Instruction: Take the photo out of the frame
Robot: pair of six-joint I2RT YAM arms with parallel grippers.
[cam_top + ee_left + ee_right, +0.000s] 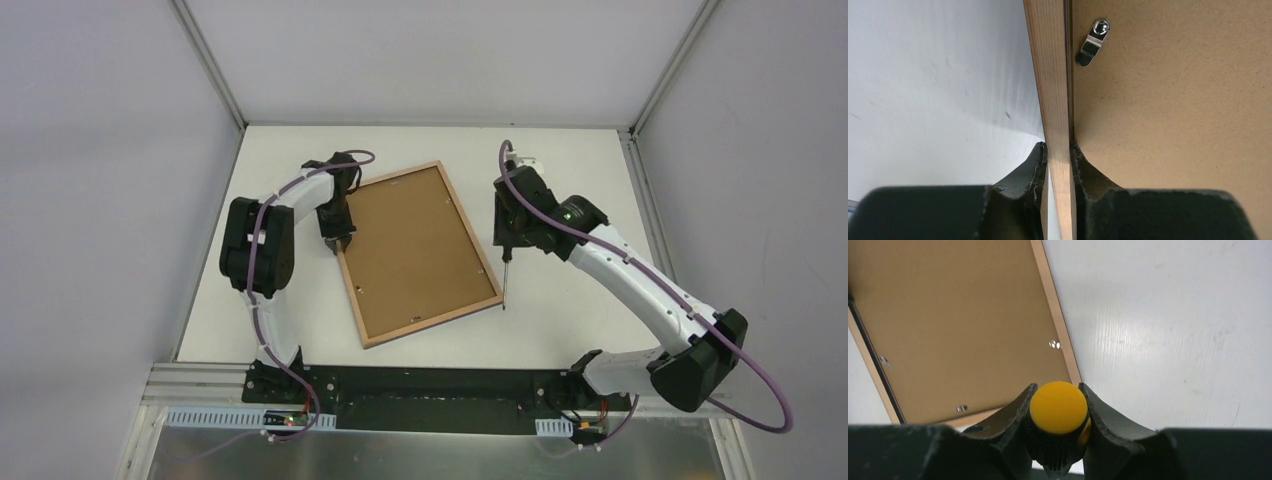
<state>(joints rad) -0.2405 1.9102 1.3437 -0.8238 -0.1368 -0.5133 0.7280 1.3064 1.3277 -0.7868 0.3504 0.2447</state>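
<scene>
**Frame** [432, 321]: lies back-up on the white table [585, 165], between the two arms. It is turned at an angle, so its long sides run from far-left to near-right. The light wood back edge faces up.

**Contents:** a brown board [420, 250] sits inside the frame and fills the whole opening between the wood rails. Nothing beneath the board can be seen. A thin dark line runs between rail and board along the left side. Small metal clips [1054, 344] sit on the board near its edges. Three show in the right wrist view. One shows in the left wrist view, lying slantwise wholly on the board, close to the rail. Whether any clip holds the board down cannot be told.

**Left gripper** [338, 238]: clamped on the frame's left long rail. One finger [1030, 172] is on the outer side, over the table, and the other is on the board side. Both press against the wood. Whether that side is raised off the table cannot be told.

**Right gripper** [1057, 387]: closed around a screwdriver [1058, 410] with a yellow cap and a black ribbed handle, which sits between the fingers. The shaft points down toward the table, its tip just beside the frame's near right corner. Contact with frame or table cannot be told. The gripper itself is apart from the frame.
</scene>
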